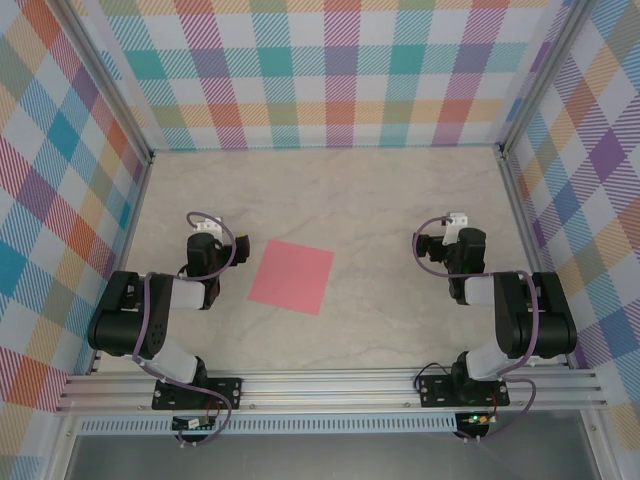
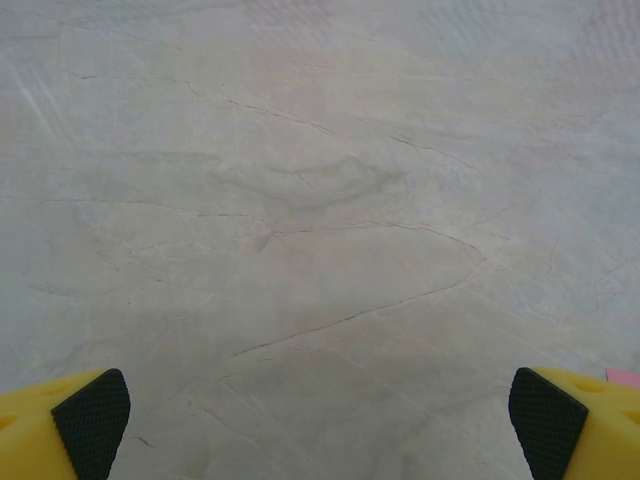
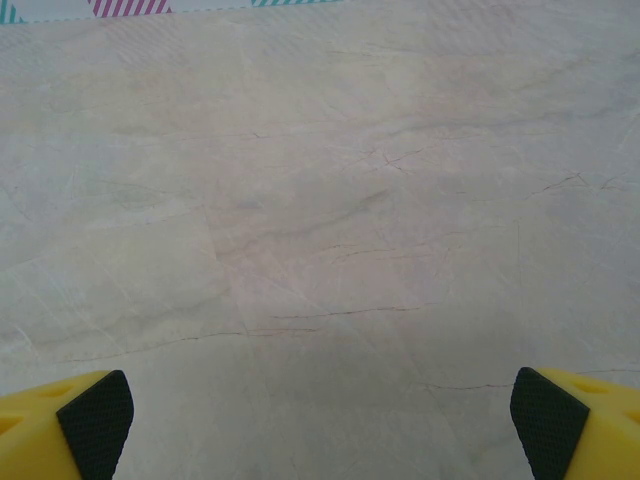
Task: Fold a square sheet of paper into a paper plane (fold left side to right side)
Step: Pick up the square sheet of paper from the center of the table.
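In the left wrist view we find the left claw (image 2: 320, 425) cut off by the bottom edge, leaving two yellow fingertips (image 2: 35, 432) with black pads (image 2: 92, 418), one in each lower corner. The square sheet of paper (image 2: 622, 376) is a pink sliver cropped by the right edge. The right claw (image 3: 320, 425) is cropped the same way in its own view, where the checked wall (image 3: 130, 7) is a thin strip clipped by the top edge.
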{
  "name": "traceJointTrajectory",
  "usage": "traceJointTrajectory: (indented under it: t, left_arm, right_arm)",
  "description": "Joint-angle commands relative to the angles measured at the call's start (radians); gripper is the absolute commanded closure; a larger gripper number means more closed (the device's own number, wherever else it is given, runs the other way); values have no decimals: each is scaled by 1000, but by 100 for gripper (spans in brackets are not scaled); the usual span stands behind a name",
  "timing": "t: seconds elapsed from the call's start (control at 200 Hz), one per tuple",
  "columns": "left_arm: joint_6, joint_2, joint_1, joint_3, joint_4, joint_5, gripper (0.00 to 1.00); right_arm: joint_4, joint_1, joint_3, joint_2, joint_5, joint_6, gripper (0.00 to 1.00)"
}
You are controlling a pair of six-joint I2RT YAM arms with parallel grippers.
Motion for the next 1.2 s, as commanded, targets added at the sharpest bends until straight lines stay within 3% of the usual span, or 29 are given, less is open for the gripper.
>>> traceJointTrajectory:
  t: [0.0,0.23,0.335,0.385,0.505,0.65,0.9,1.0,1.195]
  left_arm:
    - [-7,1,17,18,10,20,0]
    - [-16,-38,16,21,-15,-2,0]
    - [-46,-213,17,111,-335,30,0]
    - [-100,-284,14,151,-458,41,0]
    - [-366,-364,4,256,-750,22,0]
    - [-563,-370,-34,282,-876,218,0]
    - [-622,-301,-169,306,-1070,407,0]
    - [-637,-258,-197,280,-1105,426,0]
    - [-650,-228,-205,232,-1010,461,2]
  right_arm:
    - [28,0,16,-7,0,19,0]
    - [-12,-2,31,-23,12,25,0]
    - [-249,-2,95,-144,18,39,0]
    - [-334,-1,115,-208,10,67,0]
    - [-541,20,164,-321,-12,216,0]
    - [-690,145,219,-351,-35,382,0]
    - [-890,506,441,-112,53,458,0]
    - [-933,572,538,29,79,469,0]
    - [-1012,629,730,220,112,459,0]
